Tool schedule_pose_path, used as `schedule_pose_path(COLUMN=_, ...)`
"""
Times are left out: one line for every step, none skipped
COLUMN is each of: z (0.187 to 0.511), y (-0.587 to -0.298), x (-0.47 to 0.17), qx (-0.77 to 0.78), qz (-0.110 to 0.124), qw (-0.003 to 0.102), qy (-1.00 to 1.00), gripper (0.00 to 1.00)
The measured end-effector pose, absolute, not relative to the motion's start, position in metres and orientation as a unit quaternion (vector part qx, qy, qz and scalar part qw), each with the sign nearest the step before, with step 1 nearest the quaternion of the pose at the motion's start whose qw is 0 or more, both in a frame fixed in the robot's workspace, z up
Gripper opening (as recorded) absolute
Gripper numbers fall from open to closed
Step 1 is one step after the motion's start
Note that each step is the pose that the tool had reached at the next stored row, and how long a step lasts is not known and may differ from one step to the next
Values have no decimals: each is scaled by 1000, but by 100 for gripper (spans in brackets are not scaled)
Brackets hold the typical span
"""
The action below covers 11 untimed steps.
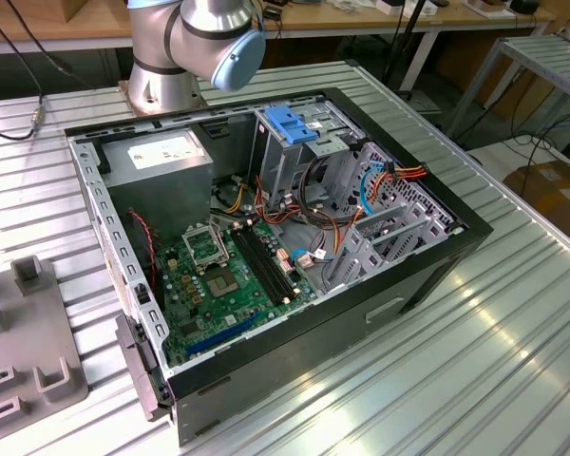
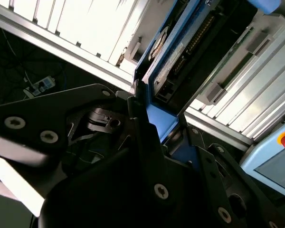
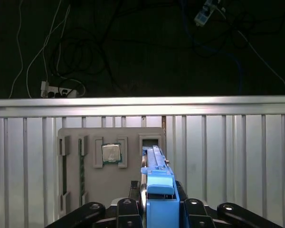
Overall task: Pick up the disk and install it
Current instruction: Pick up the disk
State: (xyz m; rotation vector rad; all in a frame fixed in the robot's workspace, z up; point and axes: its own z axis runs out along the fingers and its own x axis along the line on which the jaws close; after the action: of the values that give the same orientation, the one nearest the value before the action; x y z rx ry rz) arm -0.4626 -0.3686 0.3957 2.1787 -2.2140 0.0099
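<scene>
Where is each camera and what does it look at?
Exterior view: off the arm, looking down at the open computer; the arm shows.
First wrist view: on the arm, looking past claw and disk at a grey tray.
Second wrist view: on the arm, close up on claw and disk.
Shared: both wrist views show the claw gripping the disk.

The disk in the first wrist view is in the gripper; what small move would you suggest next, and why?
Probably a short, straight pull away from the grey holder. The gripper grips the disk, whose far end lines up with the holder's slot; I cannot tell that it is clear, so swinging toward the computer case now might jam it.
</scene>
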Motion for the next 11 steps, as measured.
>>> schedule_pose_path(z=397, y=-369, x=-463, qx=701, qz=3, qw=18, qy=-713, gripper=37)
schedule_pose_path(z=399, y=-369, x=-463, qx=701, qz=3, qw=18, qy=-713, gripper=37)
schedule_pose_path(z=401, y=-369, x=-463, qx=701, qz=3, qw=18, qy=-713, gripper=37)
schedule_pose_path(z=403, y=-369, x=-463, qx=701, qz=3, qw=18, qy=-713, gripper=37)
schedule_pose_path(z=405, y=-369, x=-463, qx=701, qz=3, qw=18, qy=-713, gripper=37)
schedule_pose_path(z=407, y=-369, x=-463, qx=701, qz=3, qw=18, qy=-713, gripper=37)
schedule_pose_path(z=408, y=-369, x=-463, qx=701, qz=3, qw=18, qy=-713, gripper=37)
schedule_pose_path(z=410, y=-369, x=-463, qx=701, qz=3, qw=18, qy=-713, gripper=37)
schedule_pose_path(z=412, y=-369, x=-463, qx=701, qz=3, qw=18, qy=-713, gripper=37)
schedule_pose_path(z=415, y=-369, x=-463, qx=701, qz=3, qw=18, qy=-713, gripper=37)
schedule_pose_path(z=416, y=-369, x=-463, qx=701, qz=3, qw=18, qy=-713, gripper=37)
